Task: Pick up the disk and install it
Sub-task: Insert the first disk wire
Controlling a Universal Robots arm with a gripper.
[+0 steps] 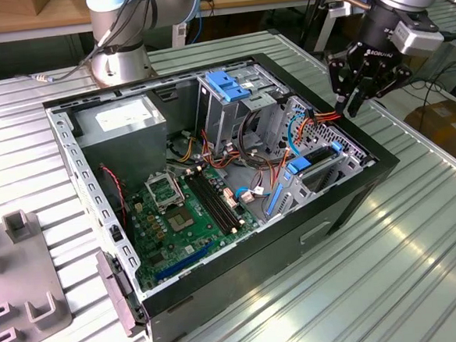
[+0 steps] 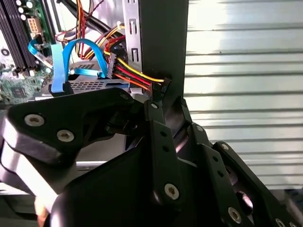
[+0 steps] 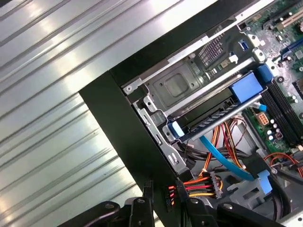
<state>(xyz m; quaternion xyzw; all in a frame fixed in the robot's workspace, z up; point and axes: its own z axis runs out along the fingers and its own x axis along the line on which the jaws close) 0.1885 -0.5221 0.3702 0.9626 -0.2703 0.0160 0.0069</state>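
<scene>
Ribbed sheet metal forms your worktable [image 1: 422, 267], and the open computer case [image 1: 347, 202] lies on its side in the middle of it, with the arm's base [image 1: 117, 38] standing behind. You have the gripper [image 1: 350, 104] hanging at the case's corner on the exterior view's right, directly over the black case wall. In both wrist views its fingers [image 3: 147, 201] are drawn close together, but still part open around the black power connector [image 3: 170, 194] at the end of a red, orange and yellow wire bundle [image 3: 201, 182] that runs out from inside the case. The disk [image 3: 213, 116] is not in your grip: it sits in the drive bay at that same corner, under a bare metal tray [image 3: 180, 85], with its blue carrier rail facing the interior. In the exterior view you see the disk [image 1: 322, 167] just below the gripper. Between the gripper and the disk you have the wire bundle and a looping blue data cable [image 3: 222, 156], all crowded against the case wall. Farther in lie the green motherboard [image 1: 184, 213], the grey power-supply box [image 1: 123, 123] and a tall metal cage topped by a blue bracket [image 1: 230, 85]. A grey fixture [image 1: 24, 279] rests on the table at the exterior view's left, well apart from the case.
</scene>
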